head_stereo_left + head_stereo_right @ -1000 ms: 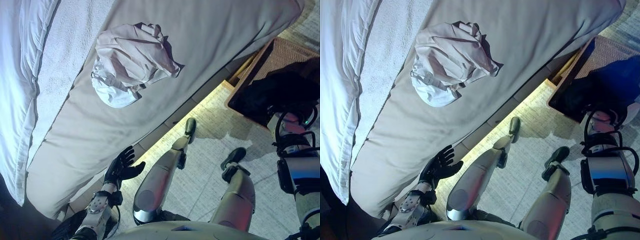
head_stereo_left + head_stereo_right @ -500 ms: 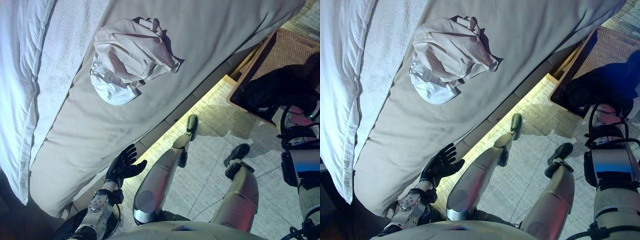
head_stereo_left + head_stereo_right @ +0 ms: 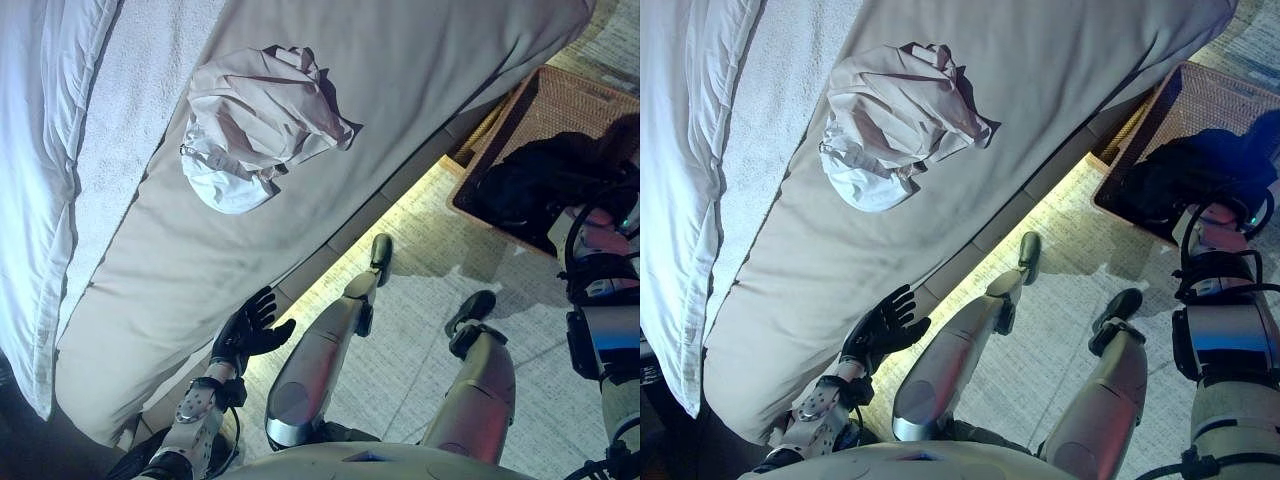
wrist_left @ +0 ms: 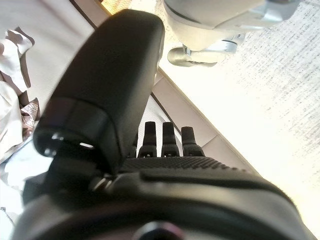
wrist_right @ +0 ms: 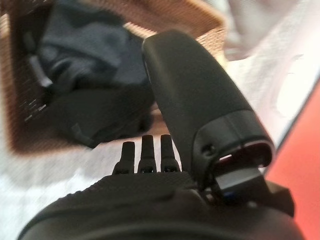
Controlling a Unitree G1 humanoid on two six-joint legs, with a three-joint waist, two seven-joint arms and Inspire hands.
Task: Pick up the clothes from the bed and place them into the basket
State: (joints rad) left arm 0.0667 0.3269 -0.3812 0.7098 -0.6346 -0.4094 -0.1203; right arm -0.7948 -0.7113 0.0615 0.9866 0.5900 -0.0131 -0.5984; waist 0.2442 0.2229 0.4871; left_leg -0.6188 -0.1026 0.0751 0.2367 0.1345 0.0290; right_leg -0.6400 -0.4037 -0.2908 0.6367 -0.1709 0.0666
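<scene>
A crumpled white garment (image 3: 260,125) lies on the beige bed sheet (image 3: 400,90), well up from the bed's edge; part of the same garment (image 4: 10,100) shows in the left wrist view. My left hand (image 3: 248,330) hangs low beside the bed's side, open and empty, far below the garment. A brown wicker basket (image 3: 545,95) stands on the floor at the right with dark clothes (image 3: 540,180) in it. My right hand (image 5: 150,200) hovers over the basket (image 5: 200,20), fingers straight and holding nothing, above the dark clothes (image 5: 85,65).
A white duvet (image 3: 40,150) and a textured white blanket (image 3: 130,90) cover the bed's far left. The bed base runs diagonally above pale carpet (image 3: 420,260) between the bed and the basket.
The view has shifted slightly. The garment, the basket and both hands keep much the same places; the left hand stays open, and the right hand has opened.
</scene>
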